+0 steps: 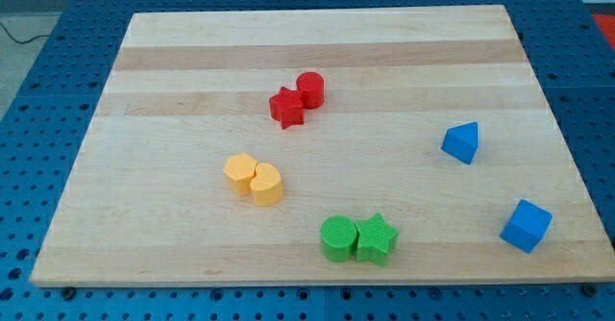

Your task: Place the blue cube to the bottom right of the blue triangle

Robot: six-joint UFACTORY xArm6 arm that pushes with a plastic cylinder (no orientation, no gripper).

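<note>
The blue cube [526,226] lies on the wooden board near the view's bottom right corner. The blue triangle [462,142] lies above it and to its left, at the view's right. The two are well apart. My tip does not show in the camera view, and neither does the rod.
A red star [285,108] touches a red cylinder [309,89] at the top centre. Two yellow blocks [240,173] [267,184] touch at centre left. A green cylinder [338,238] touches a green star [377,239] at the bottom centre. The board's edge [307,281] borders a blue pegboard.
</note>
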